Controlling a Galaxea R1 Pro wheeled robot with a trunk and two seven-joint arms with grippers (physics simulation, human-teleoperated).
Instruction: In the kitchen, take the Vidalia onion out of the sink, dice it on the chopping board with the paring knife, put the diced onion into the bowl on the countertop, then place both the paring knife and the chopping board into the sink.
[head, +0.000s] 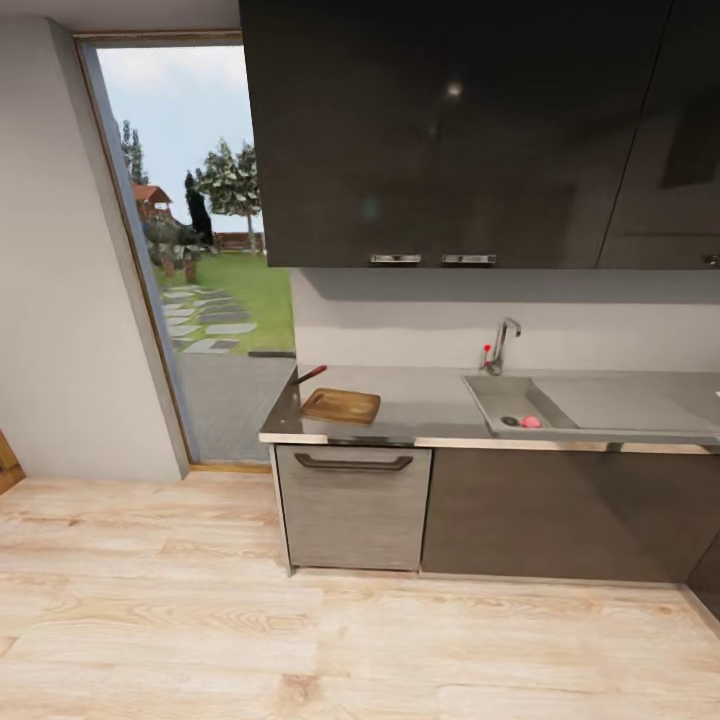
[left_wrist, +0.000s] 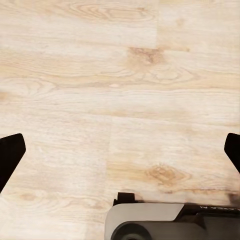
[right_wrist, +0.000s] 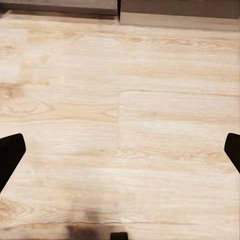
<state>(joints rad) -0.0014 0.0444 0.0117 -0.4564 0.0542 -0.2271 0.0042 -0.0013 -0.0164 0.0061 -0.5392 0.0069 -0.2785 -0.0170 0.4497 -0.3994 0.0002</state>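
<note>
In the head view the grey countertop (head: 430, 400) runs along the far wall. A brown wooden chopping board (head: 341, 404) lies at its left end, and the red-handled paring knife (head: 309, 376) rests just behind the board. The steel sink (head: 505, 402) is set to the right, with its chrome tap (head: 502, 346) and red knob behind it. The pinkish Vidalia onion (head: 531, 422) sits in the basin by the drain. The bowl is out of view. My left gripper (left_wrist: 120, 152) and right gripper (right_wrist: 120, 152) both hang open over the wooden floor, holding nothing.
Dark upper cabinets (head: 450, 130) hang over the counter. A grey drawer front with a bar handle (head: 352, 462) sits under the board. A tall glass door (head: 195, 250) to the garden stands left of the counter. Light wood floor (head: 300, 640) stretches between me and the cabinets.
</note>
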